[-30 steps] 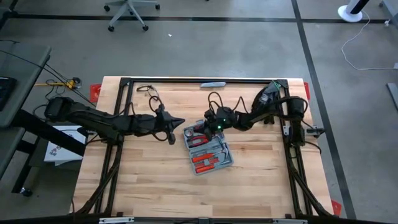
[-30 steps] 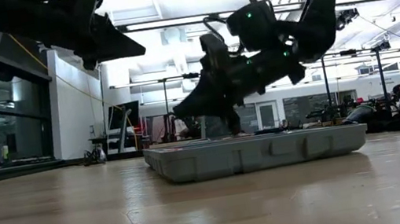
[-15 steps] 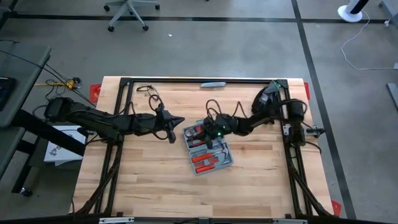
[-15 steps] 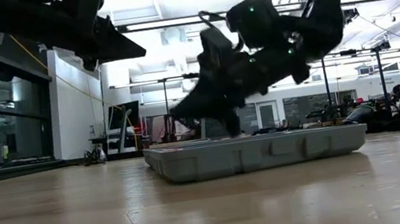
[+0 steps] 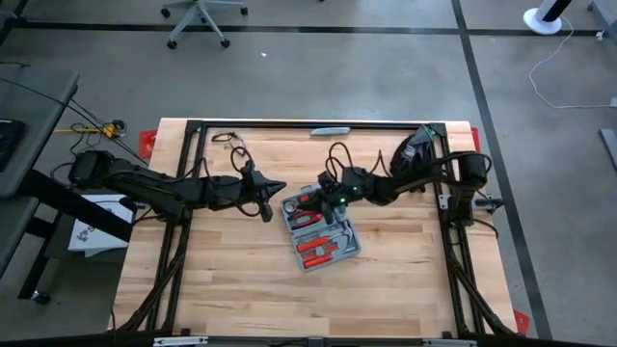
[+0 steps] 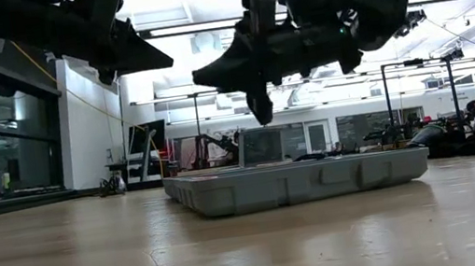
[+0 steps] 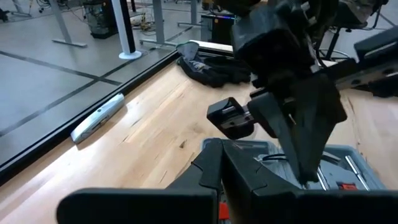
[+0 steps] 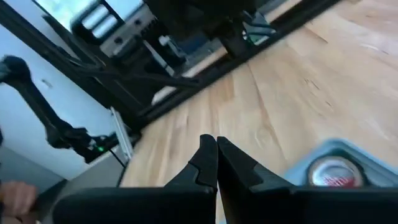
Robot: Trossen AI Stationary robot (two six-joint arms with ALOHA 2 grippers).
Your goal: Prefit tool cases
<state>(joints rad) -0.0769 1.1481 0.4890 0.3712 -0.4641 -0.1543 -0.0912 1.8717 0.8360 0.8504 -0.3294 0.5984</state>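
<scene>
The blue-grey rectangular plastic tool case (image 5: 323, 233) lies open near the middle of the pale wooden worktop (image 5: 231, 289), its moulded tray showing red-handled tools. The right hand (image 6: 261, 111), fingers pressed together and holding nothing, hangs just above the case's far end, while the left hand (image 5: 280, 189), likewise pressed together and empty, waits beside the case. To seat a tool well, the right hand should probably press straight down so the case does not slide.

The open tool case (image 5: 323, 231) sits mid-desk, with the right gripper (image 5: 310, 200) hanging just above its far end and blocking a drop from above there. The left gripper (image 5: 281, 187) hovers close beside it. The near half of the desk (image 5: 241, 289) lies open.
</scene>
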